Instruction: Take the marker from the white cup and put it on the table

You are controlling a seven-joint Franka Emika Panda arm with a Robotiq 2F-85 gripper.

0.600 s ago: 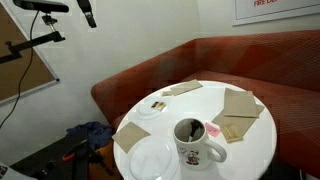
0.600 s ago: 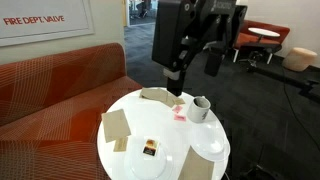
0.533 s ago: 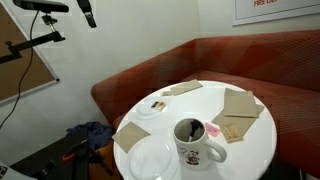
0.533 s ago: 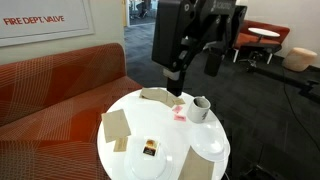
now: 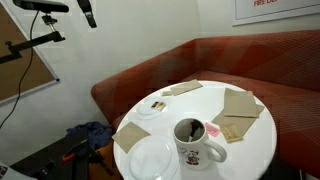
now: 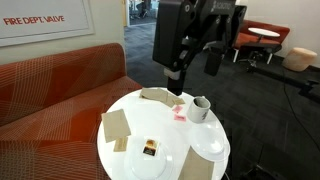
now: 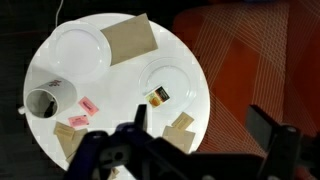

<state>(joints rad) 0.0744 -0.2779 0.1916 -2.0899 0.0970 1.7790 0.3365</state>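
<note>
The white cup (image 5: 197, 143) stands on the round white table (image 5: 250, 150) near its front edge, with a reddish-brown picture on its side. A dark marker (image 5: 191, 129) leans inside it. The cup also shows in the exterior view with the arm (image 6: 201, 108) and at the table's left edge in the wrist view (image 7: 44, 101). My gripper (image 6: 177, 80) hangs high above the table, up and to one side of the cup. In the wrist view its dark fingers (image 7: 205, 125) are spread wide and hold nothing.
Two white plates (image 7: 75, 50) (image 7: 170, 80) lie on the table, one with a small packet (image 7: 158, 96). Brown napkins (image 7: 130, 38) (image 7: 180, 128) and pink packets (image 7: 88, 105) lie around. A red-brown bench (image 5: 250, 60) curves behind the table.
</note>
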